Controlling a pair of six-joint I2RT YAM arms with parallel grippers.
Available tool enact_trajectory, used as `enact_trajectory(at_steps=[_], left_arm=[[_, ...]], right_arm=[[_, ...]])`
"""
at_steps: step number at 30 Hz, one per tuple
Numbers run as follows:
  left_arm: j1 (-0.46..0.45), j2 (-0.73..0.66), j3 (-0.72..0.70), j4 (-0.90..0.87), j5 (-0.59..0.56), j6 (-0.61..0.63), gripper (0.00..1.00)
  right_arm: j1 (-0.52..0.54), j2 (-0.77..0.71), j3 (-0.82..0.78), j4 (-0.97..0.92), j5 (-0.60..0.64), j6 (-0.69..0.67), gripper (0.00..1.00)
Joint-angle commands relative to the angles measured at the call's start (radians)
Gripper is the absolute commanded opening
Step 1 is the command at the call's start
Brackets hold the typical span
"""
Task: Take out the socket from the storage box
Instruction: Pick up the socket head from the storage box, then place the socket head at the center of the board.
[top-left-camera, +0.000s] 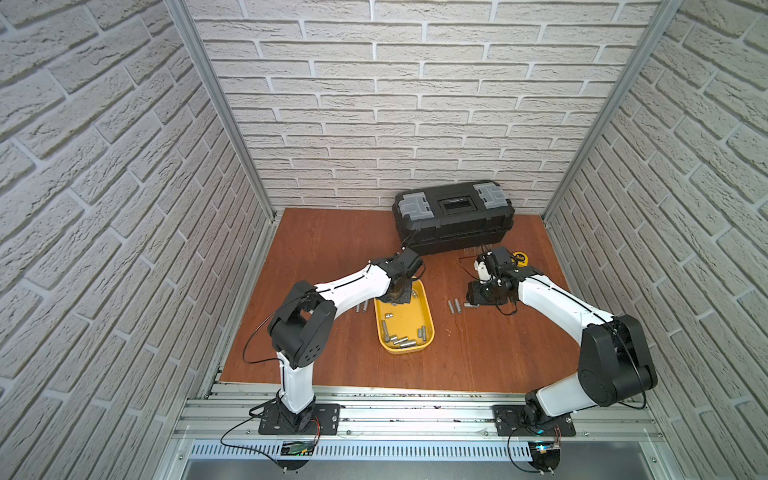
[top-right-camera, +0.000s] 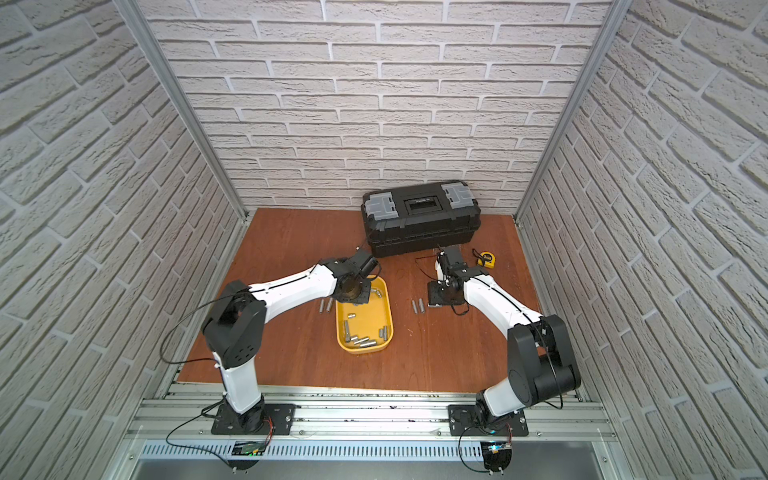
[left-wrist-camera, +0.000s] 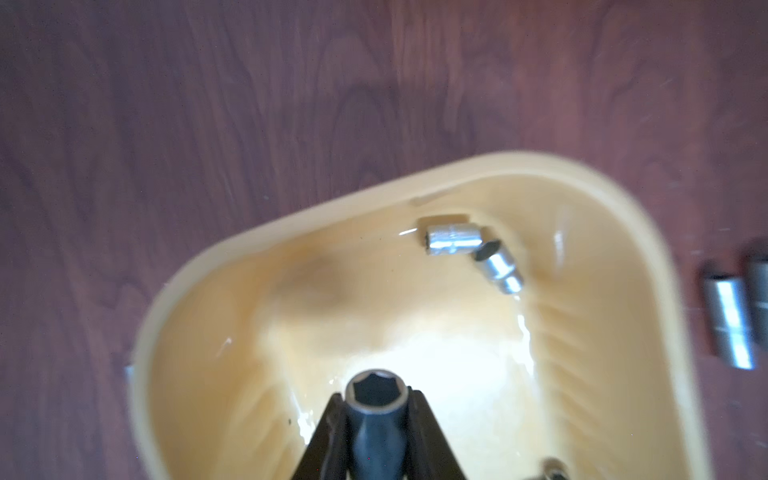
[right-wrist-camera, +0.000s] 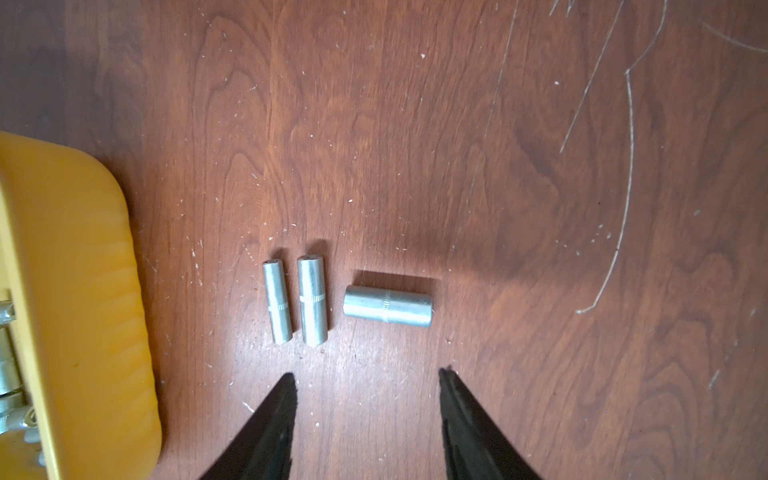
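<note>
Grip looks sound on the left: the left gripper is clamped on one dark socket, hex mouth showing. It hangs over the far end of the storage box, inside the line of the rim; whether it is clear of the floor I cannot tell. To my eye the lift-out is the step in hand. Doing it well means rising straight until the socket tops the yellow wall and keeping the squeeze steady, since smooth round steel likes to slide. Then it should go sideways to the bare desk without nudging the tub. Just past the held piece, two short sockets lie end to end, seemingly touching, in the far corner of the box. Beyond the wall a pair of sockets rests side by side on the wood. In both top views a loose cluster sits at the near end of the box, at least six pieces, too small to count surely. The right gripper hovers spread and empty over three laid-out sockets: two slim ones parallel, one fatter lying crosswise beside them. So five lie out on the desk. Further back stand one black toolbox against the wall and one yellow tape measure.
</note>
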Motion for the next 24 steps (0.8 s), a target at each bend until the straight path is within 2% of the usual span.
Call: enact_trajectory(at_steps=[1,7,13,17,24], left_arm=[[0.066,-0.135,-0.013,-0.003,-0.023,0.023,0.12],[0.255,-0.254,-0.17,-0.017,0.007,0.048,0.13],[0.414,-0.265,-0.298,-0.015,0.056,0.12,0.13],[0.462,-0.229,-0.346,0.017,0.102,0.133,0.13],[0.459,-0.16,-0.356,0.078,0.151,0.128,0.15]], right_arm=[[-0.006,-0.016,0.013,-0.002,-0.002,-0.008,0.56],[-0.005,-0.02,0.016,0.004,-0.019,-0.005,0.53],[-0.004,-0.023,0.016,0.002,-0.03,-0.006,0.52],[-0.004,-0.028,0.016,-0.005,-0.03,-0.008,0.52],[-0.003,-0.03,0.016,-0.008,-0.033,-0.009,0.51]])
